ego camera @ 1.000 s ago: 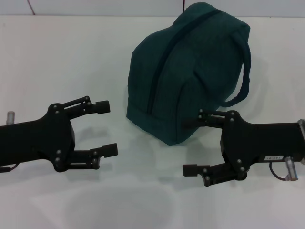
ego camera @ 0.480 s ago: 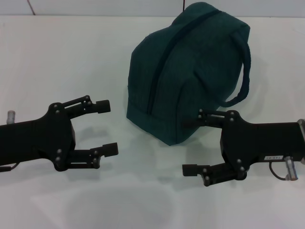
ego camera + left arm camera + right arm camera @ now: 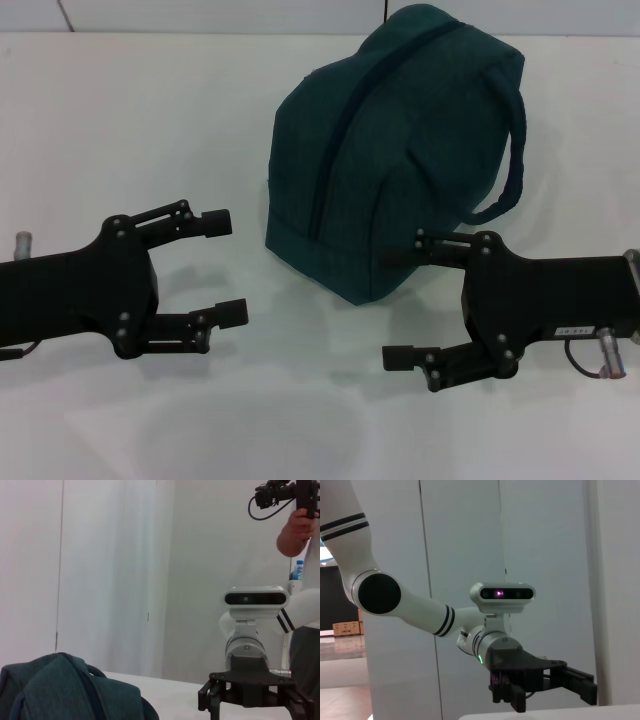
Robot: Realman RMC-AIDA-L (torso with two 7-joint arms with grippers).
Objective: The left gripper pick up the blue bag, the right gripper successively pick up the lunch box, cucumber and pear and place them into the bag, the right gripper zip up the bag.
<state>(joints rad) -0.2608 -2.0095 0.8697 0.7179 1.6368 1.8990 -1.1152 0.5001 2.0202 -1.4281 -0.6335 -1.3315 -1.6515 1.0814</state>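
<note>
Left gripper, lower left of the head view: fingers spread wide, nothing between them, pointing toward frame centre. Right gripper, lower right: also spread wide and empty, its upper finger lying against or just in front of the blue bag's near lower corner; contact cannot be confirmed.

The bag stands upper centre on the white table, zipper running up its left face, one loop handle on its right side. Zipper appears closed; the pull is not discernible.

Left wrist view adds the bag's top at lower left and the right gripper cut off at the bottom edge, plus a person at far right. Right wrist view alone shows the left gripper side-on, with its green light.
</note>
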